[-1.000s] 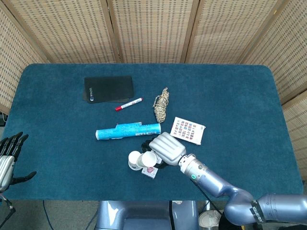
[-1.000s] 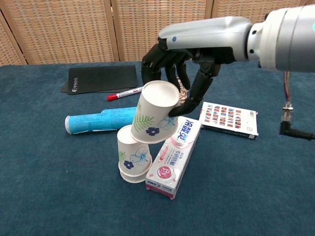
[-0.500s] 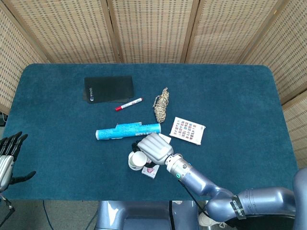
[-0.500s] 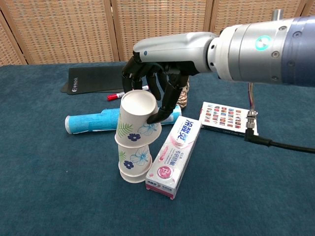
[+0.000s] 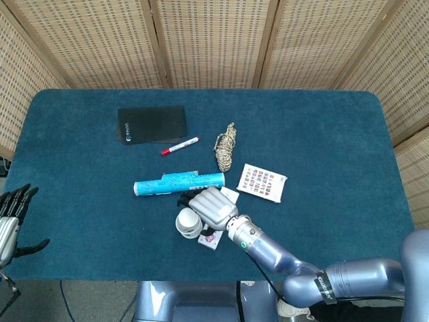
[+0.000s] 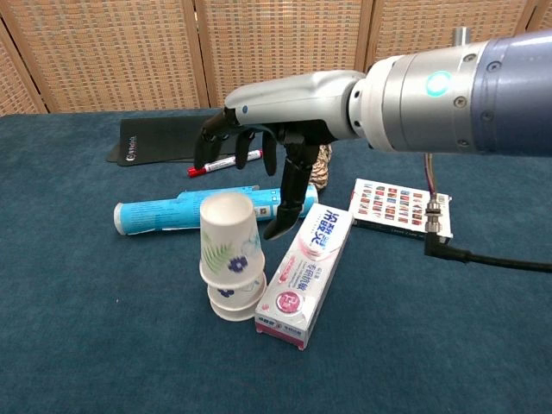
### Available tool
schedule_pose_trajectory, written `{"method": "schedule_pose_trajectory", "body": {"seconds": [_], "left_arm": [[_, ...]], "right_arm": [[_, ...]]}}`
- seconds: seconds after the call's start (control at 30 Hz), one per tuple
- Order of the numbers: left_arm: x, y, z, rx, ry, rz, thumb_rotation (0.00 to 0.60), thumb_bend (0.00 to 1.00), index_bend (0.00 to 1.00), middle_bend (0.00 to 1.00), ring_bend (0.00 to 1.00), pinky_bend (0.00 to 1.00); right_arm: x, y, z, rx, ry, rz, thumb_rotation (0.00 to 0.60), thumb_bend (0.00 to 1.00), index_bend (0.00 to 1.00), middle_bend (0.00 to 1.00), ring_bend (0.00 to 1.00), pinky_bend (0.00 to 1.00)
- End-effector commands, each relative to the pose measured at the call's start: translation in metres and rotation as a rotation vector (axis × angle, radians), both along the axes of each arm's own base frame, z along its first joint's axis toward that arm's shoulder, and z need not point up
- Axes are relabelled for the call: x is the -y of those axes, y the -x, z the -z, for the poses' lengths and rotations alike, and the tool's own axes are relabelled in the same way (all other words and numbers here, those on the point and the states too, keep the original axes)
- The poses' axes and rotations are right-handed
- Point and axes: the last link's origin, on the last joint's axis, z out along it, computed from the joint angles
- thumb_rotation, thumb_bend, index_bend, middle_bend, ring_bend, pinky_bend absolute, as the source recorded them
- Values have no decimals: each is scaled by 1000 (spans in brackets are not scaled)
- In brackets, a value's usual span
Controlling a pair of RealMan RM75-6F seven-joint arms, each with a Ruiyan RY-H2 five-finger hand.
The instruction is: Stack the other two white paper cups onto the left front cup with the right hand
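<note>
We are taking the cup stack [image 6: 231,256] as our landmark and going left to right. Far left of it, at the table's front edge in the head view, we are seeing the left hand [image 5: 12,221] hovering with fingers spread, holding nothing. Behind and left of the stack, the black pad [image 5: 151,124] is lying flat, with the red marker [image 5: 179,145] just right of the pad's front corner. Directly behind the stack, the blue tube [image 6: 185,210] is lying on its side. The stack itself is sitting upside down near the front middle of the blue table [image 6: 103,328]; the top white paper cup [image 6: 228,237] is sitting on the nested cups below it, tilted slightly, rims showing at the bottom. Just right of the stack and touching it, the pink box [image 6: 304,274] is lying at an angle. Above and just behind the stack, the right hand [image 6: 259,142] is hanging with fingers [image 6: 289,194] pointing down and apart; we are seeing a gap between them and the top cup, so it is holding nothing. Behind the hand, the twine bundle [image 5: 226,148] is lying on the table. Right of the stack, beyond the pink box, the patterned card box [image 6: 401,208] is lying flat.
</note>
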Motion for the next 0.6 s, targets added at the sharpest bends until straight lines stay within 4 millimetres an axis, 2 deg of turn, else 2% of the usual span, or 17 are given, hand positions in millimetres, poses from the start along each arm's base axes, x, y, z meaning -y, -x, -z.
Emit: {"method": "schedule_pose_trajectory", "body": {"seconds": [0.03, 0.3, 0.47, 0.6], "left_arm": [[0, 0, 0, 0, 0, 0, 600, 0, 0, 0, 0, 0], [0, 0, 0, 1, 0, 1, 600, 0, 0, 0, 0, 0], [1, 0, -1, 5, -6, 3, 600, 0, 0, 0, 0, 0], [3, 0, -3, 10, -13, 8, 600, 0, 0, 0, 0, 0]], "right_arm": [[-3, -2, 0, 1, -13, -8, 600, 26, 136, 96, 135, 247], [-3, 5, -5, -31, 30, -45, 600, 26, 148, 92, 114, 161], [-1, 22, -17, -63, 110, -86, 600, 3, 155, 92, 110, 128], [3, 50, -33, -86, 211, -134, 600, 0, 157, 79, 71, 34]]}}
